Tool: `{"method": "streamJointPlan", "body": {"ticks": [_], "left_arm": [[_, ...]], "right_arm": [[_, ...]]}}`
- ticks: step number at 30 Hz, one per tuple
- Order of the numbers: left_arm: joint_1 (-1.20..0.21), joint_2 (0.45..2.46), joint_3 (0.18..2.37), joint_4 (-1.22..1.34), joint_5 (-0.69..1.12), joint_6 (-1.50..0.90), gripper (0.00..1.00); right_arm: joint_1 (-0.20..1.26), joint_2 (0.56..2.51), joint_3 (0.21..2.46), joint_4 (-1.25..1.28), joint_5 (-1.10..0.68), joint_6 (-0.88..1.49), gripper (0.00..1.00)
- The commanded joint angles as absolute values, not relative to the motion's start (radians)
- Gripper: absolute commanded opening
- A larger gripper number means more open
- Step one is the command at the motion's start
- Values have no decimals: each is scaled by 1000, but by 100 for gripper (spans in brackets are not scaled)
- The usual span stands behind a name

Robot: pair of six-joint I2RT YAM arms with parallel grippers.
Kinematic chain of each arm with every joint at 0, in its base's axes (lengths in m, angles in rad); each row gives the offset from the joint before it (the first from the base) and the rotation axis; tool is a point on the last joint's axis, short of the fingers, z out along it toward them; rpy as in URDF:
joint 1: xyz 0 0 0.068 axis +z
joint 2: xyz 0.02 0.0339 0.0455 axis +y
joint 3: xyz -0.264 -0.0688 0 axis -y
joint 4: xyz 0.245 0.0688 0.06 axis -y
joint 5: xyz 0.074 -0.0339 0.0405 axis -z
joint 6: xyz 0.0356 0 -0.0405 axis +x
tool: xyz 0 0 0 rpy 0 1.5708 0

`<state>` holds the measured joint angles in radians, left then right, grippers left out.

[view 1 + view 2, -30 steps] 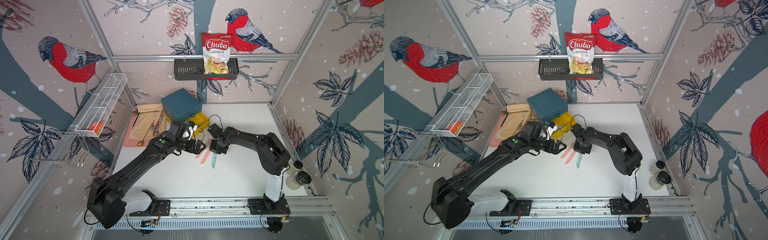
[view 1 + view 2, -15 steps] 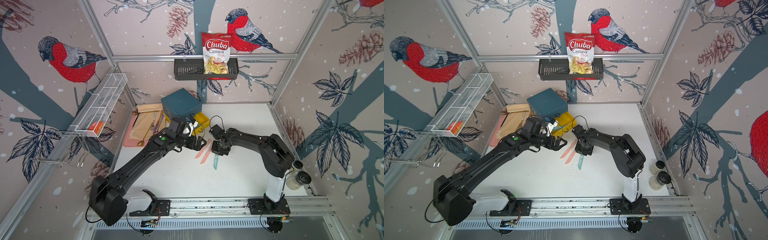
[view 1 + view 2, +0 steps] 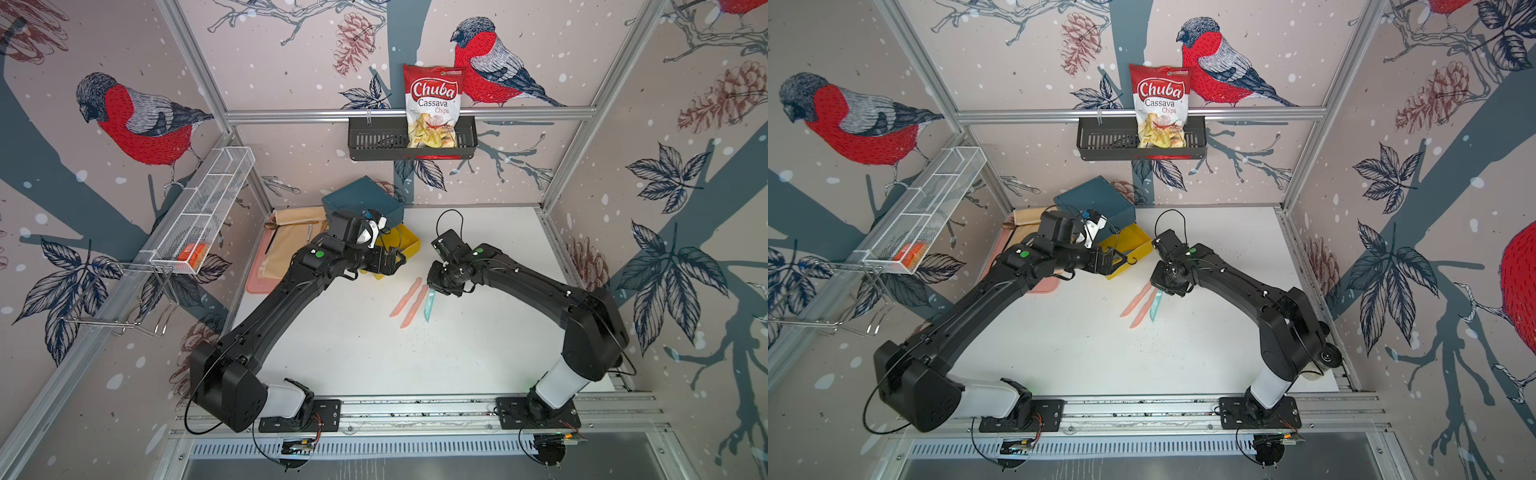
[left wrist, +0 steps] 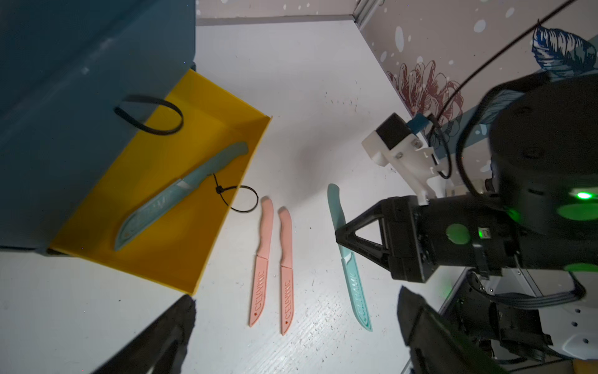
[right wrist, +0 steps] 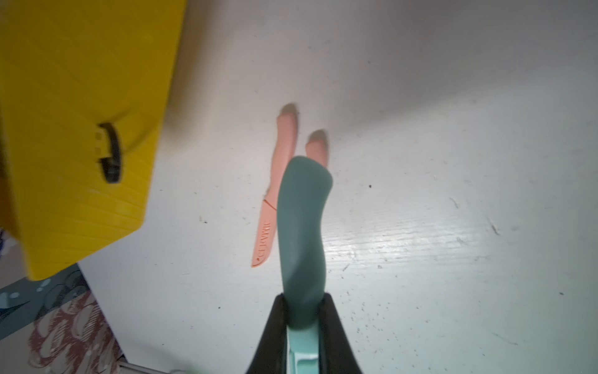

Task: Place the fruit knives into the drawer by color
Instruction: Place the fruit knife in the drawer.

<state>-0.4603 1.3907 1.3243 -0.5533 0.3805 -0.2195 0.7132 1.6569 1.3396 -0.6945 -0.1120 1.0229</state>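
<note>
Edged up-frame since a second ago, hold the slim light-teal plastic knife (image 3: 428, 306) clamped in the right gripper (image 5: 303, 296) at centre, lift level, lower beside its twin (image 4: 181, 194) in the open yellow drawer (image 3: 411, 243) just up-left, avoiding the gaping left gripper (image 3: 390, 262).

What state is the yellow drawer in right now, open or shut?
Open. The yellow drawer is pulled out of the dark teal chest, its inside exposed, with one teal-blue knife lying in it.
</note>
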Motion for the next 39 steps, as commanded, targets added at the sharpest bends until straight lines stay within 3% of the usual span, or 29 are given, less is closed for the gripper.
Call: {"method": "streamJointPlan", "body": {"ticks": [1, 11, 18, 24, 27, 34, 39], "left_arm": [[-438, 1417, 1381, -588, 376, -170, 99], [-374, 1517, 1559, -601, 342, -158, 99], [-359, 1560, 1602, -602, 355, -159, 99], [-344, 1591, 1632, -604, 356, -161, 99], [-338, 1621, 1666, -603, 365, -172, 99], [-338, 1715, 1791, -654, 285, -203, 97], [-338, 1811, 1938, -780, 115, -219, 78]], "right_arm": [[715, 1647, 1395, -612, -181, 1075, 0], [681, 1797, 1590, -293, -357, 1193, 0], [651, 1981, 1768, -329, -399, 1184, 4], [644, 2048, 1782, -290, -442, 1201, 34], [643, 2070, 1796, -243, -456, 1202, 37], [644, 2088, 1879, -263, -467, 1173, 28], [647, 1894, 1639, -176, -427, 1137, 16]]}}
